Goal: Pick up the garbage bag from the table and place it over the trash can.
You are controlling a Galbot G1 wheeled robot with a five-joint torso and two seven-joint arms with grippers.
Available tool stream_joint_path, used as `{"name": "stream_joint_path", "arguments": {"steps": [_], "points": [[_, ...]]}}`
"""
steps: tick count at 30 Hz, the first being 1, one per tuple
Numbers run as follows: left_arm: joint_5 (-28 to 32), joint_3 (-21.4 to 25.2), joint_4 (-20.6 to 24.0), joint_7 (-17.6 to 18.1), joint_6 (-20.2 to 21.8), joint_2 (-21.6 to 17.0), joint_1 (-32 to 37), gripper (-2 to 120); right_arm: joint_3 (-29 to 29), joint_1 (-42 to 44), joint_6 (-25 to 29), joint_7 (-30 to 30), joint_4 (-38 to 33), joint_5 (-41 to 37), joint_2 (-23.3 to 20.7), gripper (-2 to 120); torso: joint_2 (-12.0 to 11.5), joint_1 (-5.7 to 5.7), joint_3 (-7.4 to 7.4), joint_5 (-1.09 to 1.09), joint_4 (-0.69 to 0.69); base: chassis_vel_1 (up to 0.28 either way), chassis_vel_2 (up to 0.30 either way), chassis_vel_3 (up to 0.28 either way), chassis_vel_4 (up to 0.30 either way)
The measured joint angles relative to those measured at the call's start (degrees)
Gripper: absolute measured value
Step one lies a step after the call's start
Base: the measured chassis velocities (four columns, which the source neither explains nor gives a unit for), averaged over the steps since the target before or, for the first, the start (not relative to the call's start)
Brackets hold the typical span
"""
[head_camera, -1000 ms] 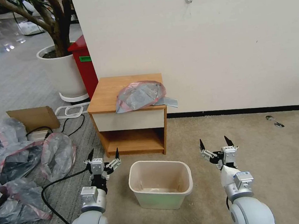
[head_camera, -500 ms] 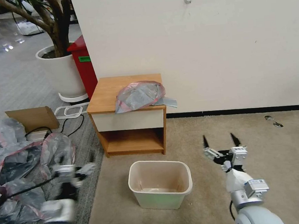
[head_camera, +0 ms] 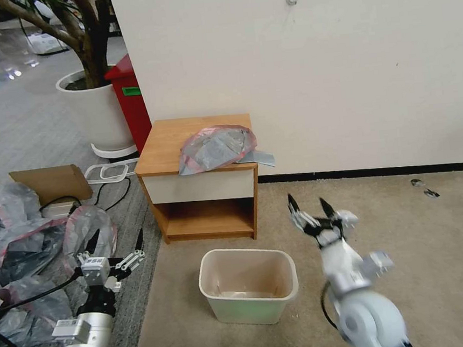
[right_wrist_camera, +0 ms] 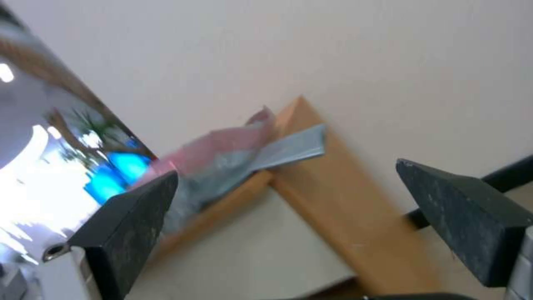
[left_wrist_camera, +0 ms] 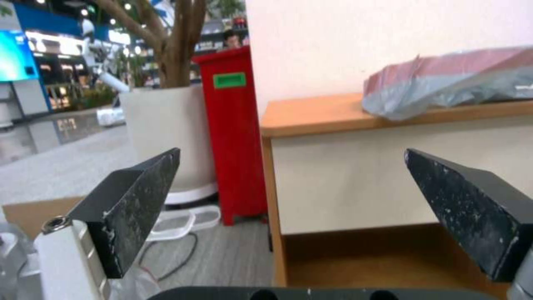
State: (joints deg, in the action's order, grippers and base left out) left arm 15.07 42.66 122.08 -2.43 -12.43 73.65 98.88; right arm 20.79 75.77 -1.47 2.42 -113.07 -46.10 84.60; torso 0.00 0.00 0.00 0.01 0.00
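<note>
1. Nearest the camera, low in the head view, the left claw [head_camera: 115, 247] hangs at lower left over the grey floor, its fingers spread wide with nothing between them. The right claw [head_camera: 309, 208] sits right of centre, also spread and empty, tilted toward the nightstand.
2. Bottom centre, between the two arms, the trash can [head_camera: 249, 285] stands upright on the carpet, unlined, with no bag over its rim.
3. Farther back, centre frame, the garbage bag [head_camera: 215, 147] lies crumpled on the tabletop [head_camera: 166, 141], a grey strip hanging past the right front corner.
4. The bag is thin translucent grey plastic, with its pink-red band bunched across the top.
5. Judged from this, nothing is done: picking up, opening and fitting all remain.
</note>
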Motion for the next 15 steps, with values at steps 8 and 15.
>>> {"name": "stream_joint_path", "arguments": {"steps": [8,15], "points": [[-1.3,0.8,1.3,1.3,-0.1,1.0,1.0,100,-3.4,-9.4,1.8,1.0,10.9,-9.1,4.1,93,0.0,0.00,0.00,-0.01,0.00,0.000,0.000,0.000,0.000],[-2.4,1.6,1.5,1.5,-0.9,1.7,2.2,100,-2.8,-15.4,3.7,-0.4,18.7,-11.6,6.4,93,0.0,0.00,0.00,-0.01,0.00,0.000,0.000,0.000,0.000]]}}
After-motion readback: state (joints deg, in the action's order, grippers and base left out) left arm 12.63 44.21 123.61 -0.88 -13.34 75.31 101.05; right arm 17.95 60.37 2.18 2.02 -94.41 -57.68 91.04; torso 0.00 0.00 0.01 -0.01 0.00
